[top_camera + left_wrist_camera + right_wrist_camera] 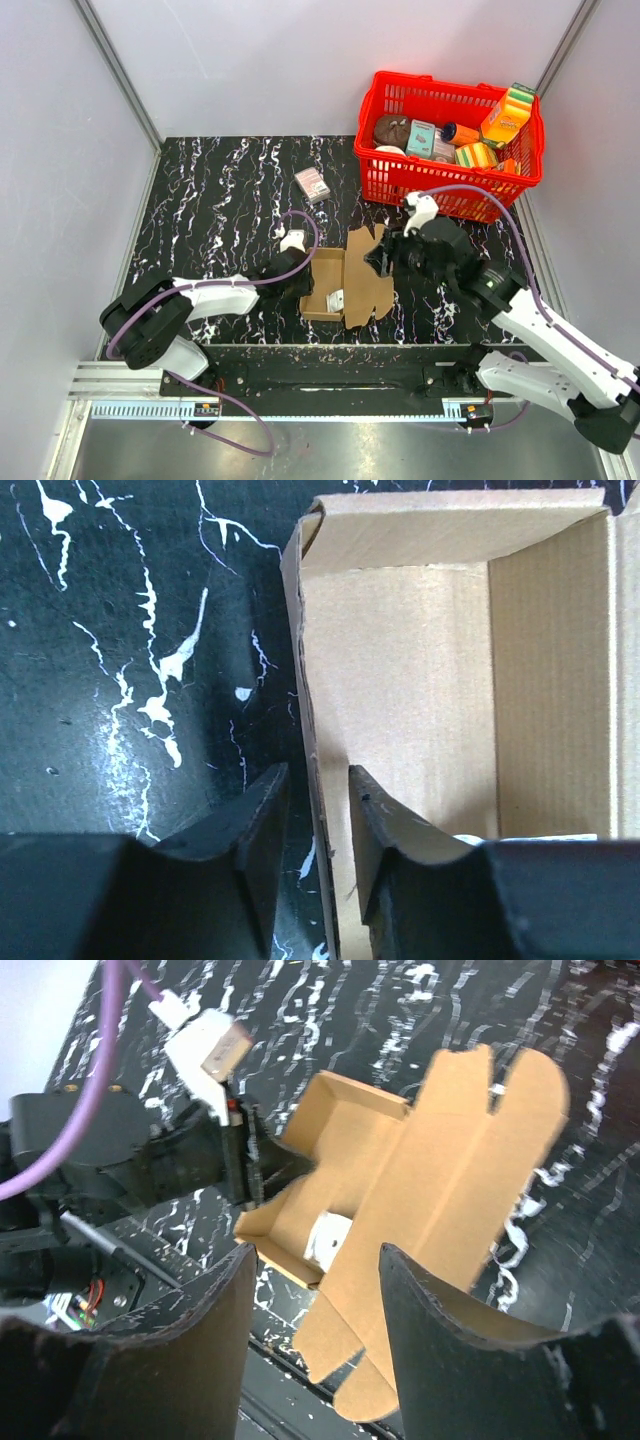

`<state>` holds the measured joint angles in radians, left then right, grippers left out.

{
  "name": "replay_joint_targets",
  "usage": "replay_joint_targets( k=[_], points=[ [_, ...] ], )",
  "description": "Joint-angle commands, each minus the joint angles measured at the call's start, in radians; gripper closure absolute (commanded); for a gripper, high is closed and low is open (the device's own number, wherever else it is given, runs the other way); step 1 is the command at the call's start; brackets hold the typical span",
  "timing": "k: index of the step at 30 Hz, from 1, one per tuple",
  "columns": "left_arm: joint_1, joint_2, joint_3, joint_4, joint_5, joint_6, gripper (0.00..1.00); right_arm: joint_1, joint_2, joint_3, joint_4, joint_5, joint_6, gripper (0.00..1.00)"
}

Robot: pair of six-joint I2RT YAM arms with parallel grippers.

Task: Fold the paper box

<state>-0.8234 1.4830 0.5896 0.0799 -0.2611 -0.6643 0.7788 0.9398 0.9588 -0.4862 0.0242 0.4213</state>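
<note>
Left gripper point(317, 775) is seen parted, straddling the left wall of the paper box point(325, 285), unclamped. The box is set mid-worktop point(220, 200), half-erected, lid flap point(368, 285) spread to its right. Right gripper point(315, 1252) is seen apart, empty, near that flap. Card is judged light, stiff, crushable, best pinched at the flap edge.

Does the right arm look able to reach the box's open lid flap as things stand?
Probably yes: the right pincer hangs open beside the lid flap of the paper box, nothing between them; the left pincer straddles the opposite wall, clear of it.
</note>
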Motion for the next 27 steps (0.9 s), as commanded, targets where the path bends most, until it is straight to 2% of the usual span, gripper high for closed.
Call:
replay_joint_targets(
  k=[1,5,7,11,14,17,21,27],
  points=[
    [0.004,-0.001,0.022,-0.019,0.014,0.008,0.63,0.004,-0.055,-0.04,-0.115,0.18,0.117,0.41],
    [0.004,-0.004,0.035,-0.031,0.013,0.009,0.6,0.005,-0.064,-0.089,-0.144,0.163,0.166,0.36],
    [0.004,-0.009,0.033,-0.032,0.01,0.009,0.59,0.005,-0.064,-0.107,-0.138,0.183,0.215,0.24],
    [0.004,-0.015,0.032,-0.035,0.011,0.008,0.59,0.004,-0.085,-0.156,-0.111,0.2,0.266,0.17],
    [0.004,-0.015,0.035,-0.042,0.011,0.009,0.59,-0.004,-0.076,-0.161,-0.118,0.218,0.283,0.16],
    [0.003,-0.02,0.036,-0.045,0.01,0.011,0.59,-0.015,-0.055,-0.17,-0.118,0.212,0.29,0.17],
    [0.004,-0.023,0.039,-0.048,0.006,0.011,0.59,-0.067,-0.05,-0.21,-0.04,0.151,0.284,0.24],
    [0.004,-0.023,0.042,-0.046,0.011,0.009,0.59,-0.211,-0.059,-0.299,0.105,-0.061,0.269,0.36]
  ],
)
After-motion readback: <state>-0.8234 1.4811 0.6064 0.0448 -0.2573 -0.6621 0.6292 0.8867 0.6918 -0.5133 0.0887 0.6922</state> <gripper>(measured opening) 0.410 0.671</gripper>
